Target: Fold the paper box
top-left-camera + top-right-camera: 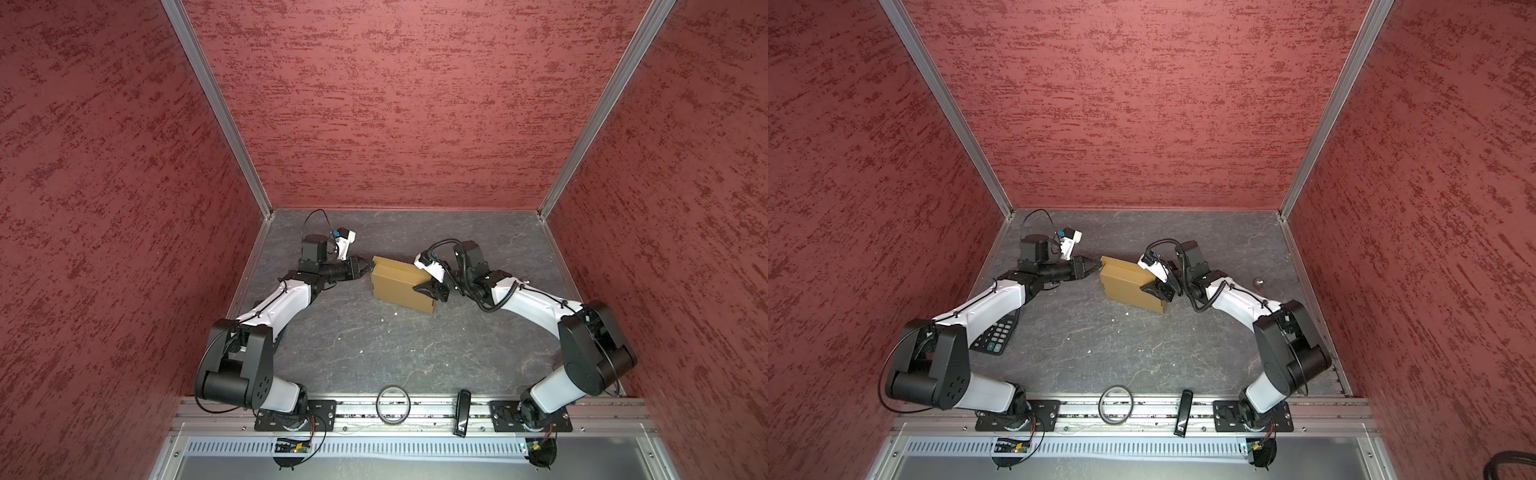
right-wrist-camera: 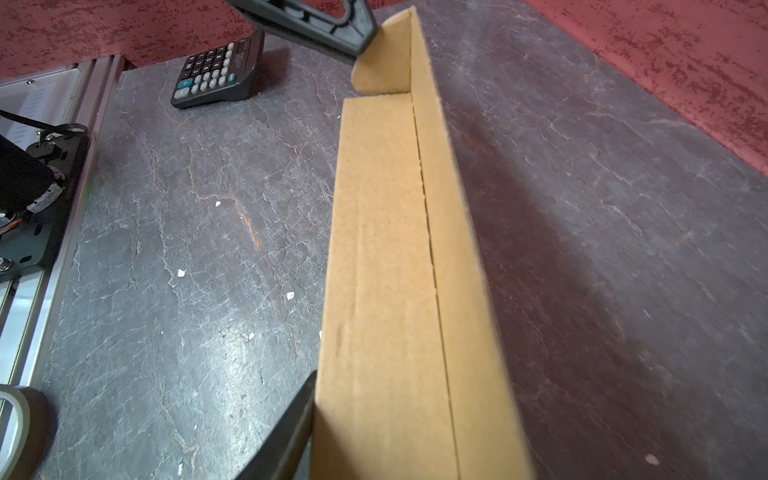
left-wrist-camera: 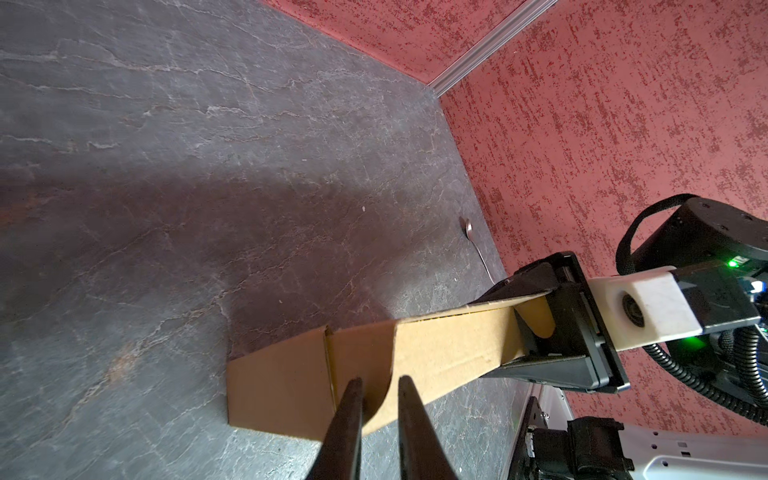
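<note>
at the far left, a dark grey desk calculator with pale keys [image 1: 994, 334] lay on the grey marbled tabletop [image 1: 1142, 353], partly under the left arm. next came the left gripper [image 1: 370, 265], reaching in from the left. its 2 black fingers [image 3: 351, 415] stood narrow, with a slim gap showing between them, and they were not clamped on anything. their tips were right at a rounded ear flap [image 3: 365, 357] that stuck out at the left end of the plain tan-brown corrugated cardboard paper box [image 1: 397, 286].

the paper box, a shallow squarish shape, sat on the tabletop in the far middle, between the 2 grippers, and lay slightly askew to the table edge in both top views. in the right wrist view a long slit ran along its narrow side wall. nearer the front, a grey ring of tape [image 1: 378, 406] lay on the metal rail.

the right gripper [image 1: 426, 291] held the right end of the paper box. in the left wrist view 1 finger lay along 1 face and the other along the opposite face, with cardboard filling the space between them.

furthest right, a small metal spoon [image 1: 1259, 283] lay on the tabletop near the textured red wall [image 1: 1433, 208], well apart from the paper box.
</note>
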Available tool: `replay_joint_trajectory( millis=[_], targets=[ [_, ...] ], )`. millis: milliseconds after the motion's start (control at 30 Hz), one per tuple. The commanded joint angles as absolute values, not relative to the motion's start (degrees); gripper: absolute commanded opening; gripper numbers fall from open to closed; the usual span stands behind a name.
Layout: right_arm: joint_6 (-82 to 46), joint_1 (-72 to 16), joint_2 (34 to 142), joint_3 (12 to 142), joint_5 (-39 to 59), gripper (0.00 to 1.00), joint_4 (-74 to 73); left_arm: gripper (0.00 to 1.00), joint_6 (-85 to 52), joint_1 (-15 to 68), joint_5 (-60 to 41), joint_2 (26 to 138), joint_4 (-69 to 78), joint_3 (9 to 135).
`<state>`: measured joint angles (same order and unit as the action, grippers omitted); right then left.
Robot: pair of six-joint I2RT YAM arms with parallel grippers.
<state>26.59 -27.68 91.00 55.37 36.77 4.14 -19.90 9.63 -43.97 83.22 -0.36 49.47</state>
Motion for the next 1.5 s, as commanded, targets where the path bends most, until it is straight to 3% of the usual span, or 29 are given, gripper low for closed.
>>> replay_joint_trajectory(
  millis=[0,800,1000,1467],
  targets=[
    [27.50,-28.36,91.97,57.29,35.86,0.02,4.75,0.16,-19.77,10.02,-43.12,81.88,0.26,48.45],
    [27.21,-28.40,92.18,57.42,36.12,0.02,4.75,0.01,-16.99,13.88,-30.73,79.24,-3.16,47.15],
    [27.33,-28.43,92.37,57.48,36.04,0.02,4.87,0.10,-16.61,14.32,-29.42,78.84,-3.78,47.46],
    [27.52,-28.48,92.73,57.50,36.04,0.01,4.87,0.18,-15.77,14.97,-28.12,79.79,-3.68,49.72]
  ],
)
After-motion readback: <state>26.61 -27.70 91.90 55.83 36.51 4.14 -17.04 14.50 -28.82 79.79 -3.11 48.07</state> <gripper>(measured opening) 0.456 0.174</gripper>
